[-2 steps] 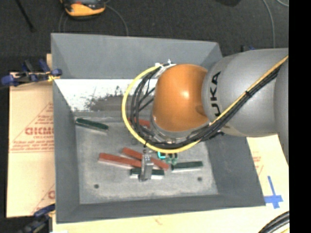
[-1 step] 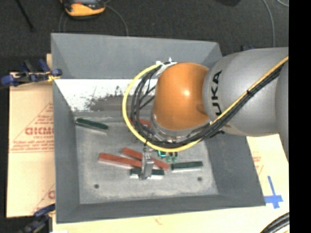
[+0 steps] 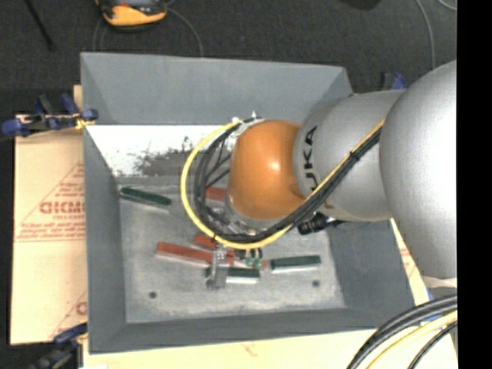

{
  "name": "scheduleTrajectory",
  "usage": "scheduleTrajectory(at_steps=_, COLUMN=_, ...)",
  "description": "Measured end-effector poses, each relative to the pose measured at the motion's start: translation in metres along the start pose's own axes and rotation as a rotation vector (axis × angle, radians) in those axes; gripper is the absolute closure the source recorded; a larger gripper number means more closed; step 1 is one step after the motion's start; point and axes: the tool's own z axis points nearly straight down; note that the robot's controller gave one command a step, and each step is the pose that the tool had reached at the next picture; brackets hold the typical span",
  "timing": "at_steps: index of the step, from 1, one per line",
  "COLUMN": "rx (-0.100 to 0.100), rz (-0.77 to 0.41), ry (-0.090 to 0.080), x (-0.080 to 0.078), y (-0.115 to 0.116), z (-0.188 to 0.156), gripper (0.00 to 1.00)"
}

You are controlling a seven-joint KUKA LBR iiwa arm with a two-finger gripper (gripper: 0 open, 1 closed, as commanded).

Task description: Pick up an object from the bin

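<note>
Down at the gripper (image 3: 219, 271): sits low over the floor of the grey metal bin (image 3: 104, 267), in the front middle, beneath the arm's orange cover (image 3: 261, 171) and a loop of yellow cable (image 3: 187, 198). Cannot tell whether spread or pressed together, with the wrist and cabling covering most of it.

Right beside it, touching or nearly so: a red stick (image 3: 181, 254). Long, thin and flat-looking, dull red to brownish. Lies flat on the bin floor, left of centre towards the front, running left to right with a slight downward slant. Ends at its right tip against the gripper. Cannot say whether pinched or merely next to the metal.

Just right of the gripper: a dark green stick (image 3: 242, 278), partly behind the gripper, then another green stick (image 3: 296, 264), same slim shape, lying nearly level. Farther back on the left, well apart: a third green stick (image 3: 146, 197), slightly slanted. Under the cable loop, partly hidden: a short red piece (image 3: 215, 194).
</note>
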Motion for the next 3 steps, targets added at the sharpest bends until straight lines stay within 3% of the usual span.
scheduleTrajectory(at_steps=1, rx=-0.003, rz=0.152, ry=0.005, x=-0.024, y=-0.016, z=0.052, gripper=1.0)
scheduleTrajectory(at_steps=2, rx=-0.003, rz=0.152, ry=0.005, x=-0.024, y=-0.016, z=0.052, gripper=1.0)
scheduleTrajectory(at_steps=3, rx=0.003, rz=0.163, ry=0.01, x=-0.021, y=-0.014, z=0.014, gripper=1.0)
